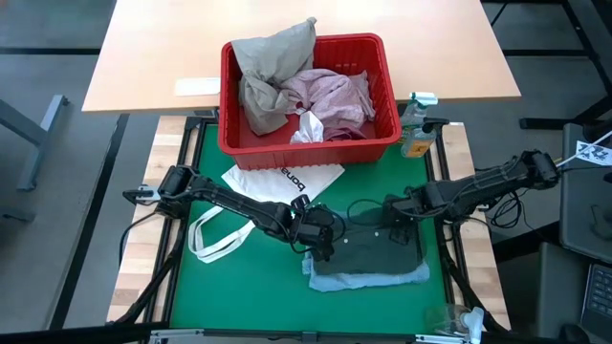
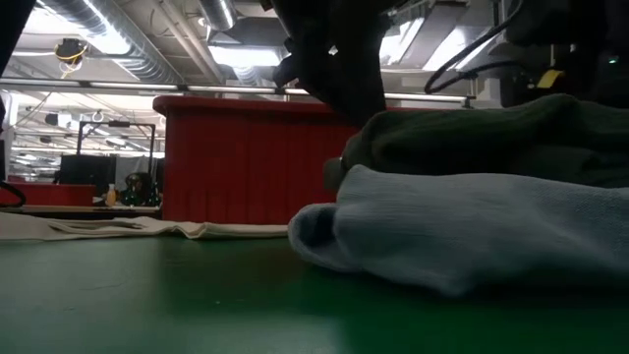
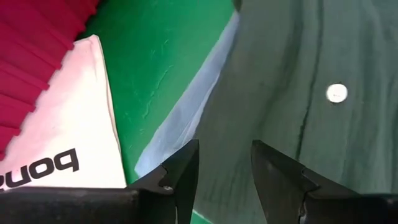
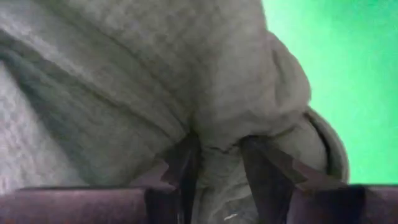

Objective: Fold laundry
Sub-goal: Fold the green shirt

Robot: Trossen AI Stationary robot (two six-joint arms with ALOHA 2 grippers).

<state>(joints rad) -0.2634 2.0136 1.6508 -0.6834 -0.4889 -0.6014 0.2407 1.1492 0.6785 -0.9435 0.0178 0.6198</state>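
High view: only the right gripper sits on the dark grey-green shirt (image 1: 378,250). The left gripper (image 1: 320,239) hovers above it. The right gripper (image 4: 214,163) squeezes a fold.

The white tote bag (image 1: 277,180) carried black lettering. In the high view it lay upside down and read roughly "bond"; the left wrist view (image 3: 59,165) caught only a part, "pon". No other writing was legible.
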